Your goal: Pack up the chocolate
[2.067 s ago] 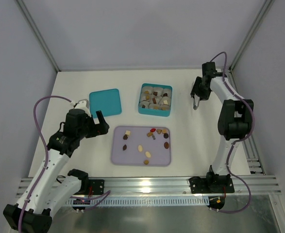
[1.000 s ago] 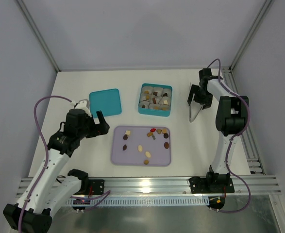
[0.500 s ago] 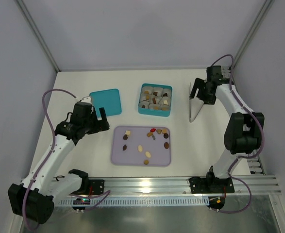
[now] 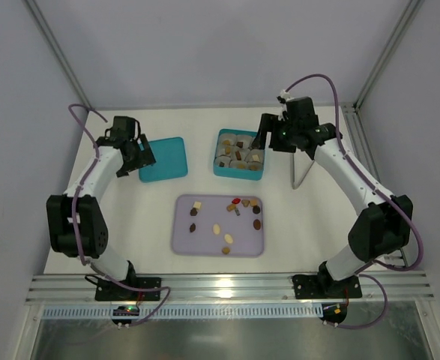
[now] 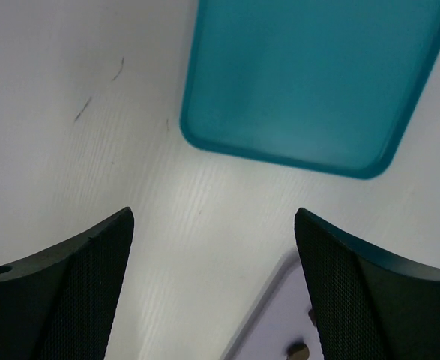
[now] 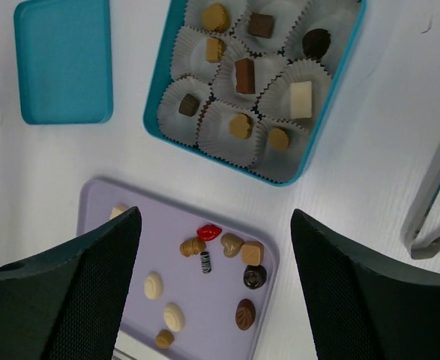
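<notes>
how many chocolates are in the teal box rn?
9. One chocolate in each paper cup of the teal box, three rows of three, all clear in the right wrist view; none seem hidden.

Matt white bench [image 5: 92,150], smooth, with a few faint dark scuffs towards the left edge. Smooth teal plastic on lid [image 5: 317,75], softly sheened; same teal plastic on box [image 6: 161,75], lined with pleated white paper cups [image 6: 214,127]. Smooth, matt lilac plastic for tray [image 6: 103,217]. Chocolate [image 6: 243,75] mostly satin, the red piece and the dark round ones glossier. Dull grey metal on tongs [image 6: 428,195] near the right edge. Black, rough, fine-meshed pads [image 5: 70,300] on left end effector [image 5: 212,217] and right end effector [image 6: 214,217]
</notes>
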`<state>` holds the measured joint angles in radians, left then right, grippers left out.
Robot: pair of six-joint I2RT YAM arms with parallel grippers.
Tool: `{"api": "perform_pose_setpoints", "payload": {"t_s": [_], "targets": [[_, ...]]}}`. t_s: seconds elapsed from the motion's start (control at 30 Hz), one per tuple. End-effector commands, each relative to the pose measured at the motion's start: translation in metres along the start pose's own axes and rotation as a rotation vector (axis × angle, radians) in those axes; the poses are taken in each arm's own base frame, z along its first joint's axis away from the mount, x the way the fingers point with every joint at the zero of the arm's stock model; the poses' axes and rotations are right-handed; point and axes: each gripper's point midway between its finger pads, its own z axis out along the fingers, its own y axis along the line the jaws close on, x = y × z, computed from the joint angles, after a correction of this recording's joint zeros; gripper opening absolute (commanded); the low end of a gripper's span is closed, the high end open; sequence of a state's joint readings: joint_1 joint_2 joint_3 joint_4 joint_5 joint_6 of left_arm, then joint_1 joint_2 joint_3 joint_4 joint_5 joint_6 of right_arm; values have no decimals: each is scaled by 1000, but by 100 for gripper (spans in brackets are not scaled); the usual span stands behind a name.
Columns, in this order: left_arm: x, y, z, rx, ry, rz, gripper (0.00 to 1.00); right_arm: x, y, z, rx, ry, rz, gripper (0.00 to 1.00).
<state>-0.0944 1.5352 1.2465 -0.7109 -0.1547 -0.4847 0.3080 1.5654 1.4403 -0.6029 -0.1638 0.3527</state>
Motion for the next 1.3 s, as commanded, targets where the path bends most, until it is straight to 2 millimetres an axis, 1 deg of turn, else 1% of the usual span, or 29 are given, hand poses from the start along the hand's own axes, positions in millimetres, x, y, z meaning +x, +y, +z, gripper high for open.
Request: {"api": "perform_pose_setpoints", "payload": {"t_s": [0.0, 0.07, 0.1, 0.13, 0.17, 0.2, 0.27, 0.3, 0.37, 0.4, 0.43, 0.5, 0.57, 0.6, 0.67, 0.73, 0.77, 0.83, 0.9, 0.93, 0.97, 1.0, 1.03, 1.07, 1.13, 1.17, 1.2, 1.23, 1.27], "targets": [[-35, -6, 26, 29, -29, -12, 85, -31, 38, -9, -106, -85, -15, 81], [-38, -6, 44, 31, 2, -18, 80, -26, 50, -1, -144, -53, -30, 79], [-42, -3, 59, 24, 18, -30, 78, -26, 59, 0, -163, -52, -43, 79], [-41, -2, 67, 21, 33, -34, 74, -21, 66, 6, -175, -37, -58, 79], [-41, -5, 74, 37, 42, -31, 72, -20, 69, 7, -182, -36, -62, 79], [-44, 6, 90, 19, 55, -51, 71, -21, 73, 9, -190, -35, -64, 79], [-43, 8, 103, 28, 74, -49, 67, -15, 81, 18, -222, -5, -64, 79], [-41, 10, 117, 32, 87, -50, 65, -15, 84, 20, -230, -3, -67, 78], [-37, 14, 130, 29, 109, -48, 63, -13, 90, 27, -237, 10, -78, 78], [-37, 16, 135, 29, 112, -49, 59, -12, 92, 29, -240, 13, -84, 78], [-34, 21, 143, 19, 127, -52, 58, -11, 95, 31, -246, 15, -91, 78], [-34, 27, 149, 10, 134, -55, 55, -9, 99, 37, -254, 24, -108, 78], [-31, 26, 154, 35, 155, -58, 54, -7, 103, 45, -258, 34, -118, 78], [-29, 28, 157, 32, 162, -59, 52, -5, 103, 48, -262, 45, -122, 78], [-27, 29, 162, 37, 172, -58, 49, -8, 109, 52, -278, 42, -131, 78], [-24, 28, 166, 48, 185, -51, 41, -5, 114, 62, -293, 58, -136, 78], [-20, 29, 171, 50, 199, -54, 36, -10, 120, 64, -306, 50, -143, 78], [-16, 25, 174, 74, 217, -54, 30, -5, 123, 79, -323, 78, -144, 78], [-11, 24, 179, 79, 234, -52, 20, -11, 133, 84, -350, 69, -154, 78], [-9, 21, 179, 94, 242, -54, 17, -5, 135, 96, -361, 94, -152, 78], [-7, 21, 179, 100, 250, -55, 11, -11, 141, 98, -378, 77, -159, 78], [-7, 18, 179, 118, 256, -59, 8, -10, 144, 104, -388, 84, -159, 78], [-7, 14, 177, 138, 259, -63, 6, -4, 146, 117, -397, 97, -163, 78], [-6, 8, 174, 175, 270, -74, 0, -9, 153, 121, -418, 89, -168, 78], [-11, 1, 167, 213, 270, -90, 0, -12, 158, 131, -429, 77, -174, 78], [-12, -6, 160, 251, 275, -97, 0, -13, 165, 140, -458, 74, -176, 79], [-15, -8, 157, 266, 272, -103, 0, -12, 165, 145, -463, 79, -173, 78], [-15, -11, 154, 280, 275, -115, 0, -20, 173, 146, -476, 57, -180, 78], [-15, -16, 150, 309, 281, -123, 0, -14, 173, 158, -474, 71, -171, 78]]}}
